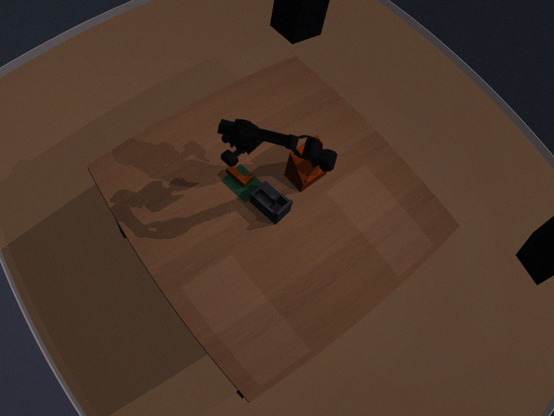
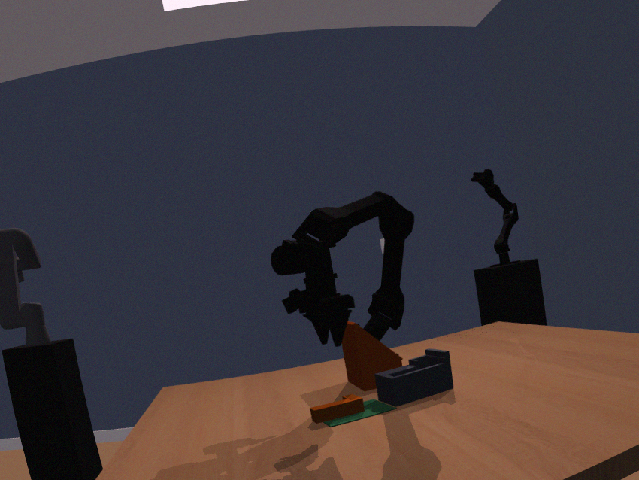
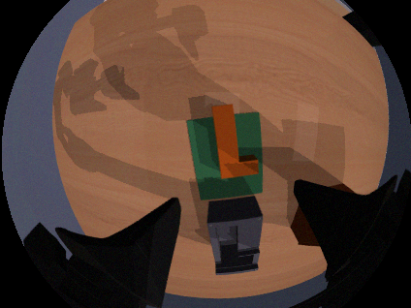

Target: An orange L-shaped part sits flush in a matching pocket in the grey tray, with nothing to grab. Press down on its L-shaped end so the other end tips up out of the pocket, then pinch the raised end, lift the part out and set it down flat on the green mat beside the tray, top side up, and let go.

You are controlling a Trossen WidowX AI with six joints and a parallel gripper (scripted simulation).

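The orange L-shaped part (image 1: 236, 175) (image 2: 337, 408) (image 3: 225, 140) lies on the green mat (image 1: 236, 188) (image 2: 379, 408) (image 3: 249, 131) and looks flat. Its L shape faces up, with the foot end toward the tray. Its long bar's far end reaches a little past the mat's edge. The grey tray (image 1: 273, 208) (image 2: 415, 384) (image 3: 235, 210) stands beside the mat with its pocket empty. My gripper (image 2: 331, 343) (image 3: 239, 197) is open and empty, well above the part. Its fingertips cannot be made out in the top view.
An orange wedge-shaped stand (image 1: 297, 174) (image 2: 361, 361) (image 3: 305, 230) is on the table (image 1: 291, 268) (image 2: 516, 402) (image 3: 145, 145) near the arm's base. Black pedestals (image 1: 297, 19) (image 2: 508, 294) stand beyond the table. Arm shadows fall across the table and mat.
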